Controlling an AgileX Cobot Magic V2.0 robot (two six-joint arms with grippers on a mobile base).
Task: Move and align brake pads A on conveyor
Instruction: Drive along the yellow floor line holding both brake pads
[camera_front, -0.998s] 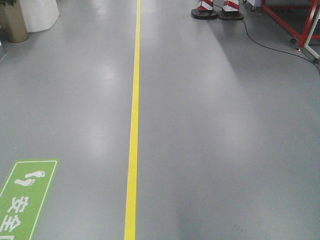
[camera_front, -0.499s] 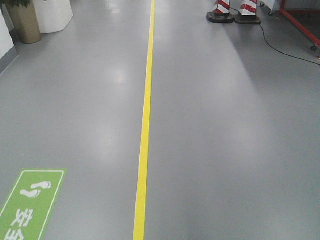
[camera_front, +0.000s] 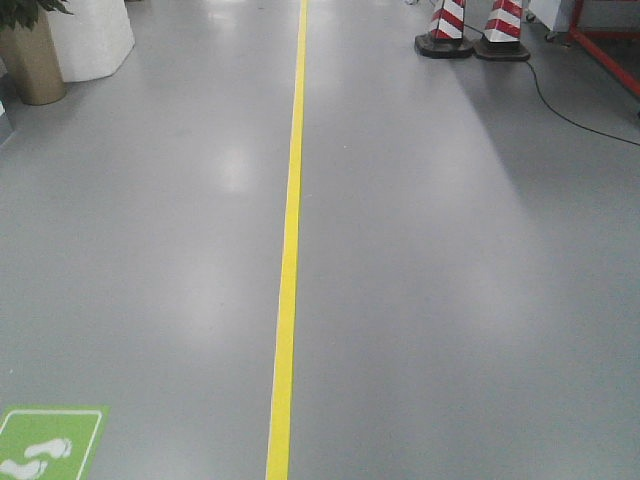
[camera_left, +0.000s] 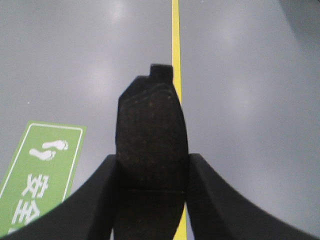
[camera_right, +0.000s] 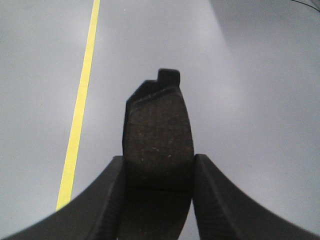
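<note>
Front view: mostly grey floor (camera_front: 450, 300), with a yellow line (camera_front: 288, 250) running near to far just left of centre. No conveyor in any view.

Near left: corner of a green floor sign (camera_front: 45, 440) with white footprints. Far left: a tan planter (camera_front: 30, 60) beside a white rounded object (camera_front: 90, 35). Far right: 2 red-and-white striped posts (camera_front: 475, 25) on black bases, a black cable (camera_front: 570, 110) trailing right across the floor, and a piece of red frame (camera_front: 605, 45) at the edge.

Left wrist view: left gripper (camera_left: 152, 172) is closed and empty. Its fingers are dark, speckled, pointing away from the camera, small tab at the far end. They are held above the floor, overlapping the yellow line; the green sign sits below them to the left.

Right wrist view: right gripper (camera_right: 159, 172) is likewise closed and empty. Same orientation, tab at the far end, dotted texture on the face. Yellow line lies well to its left, bare floor under it.

The brake pads are not in any view.
</note>
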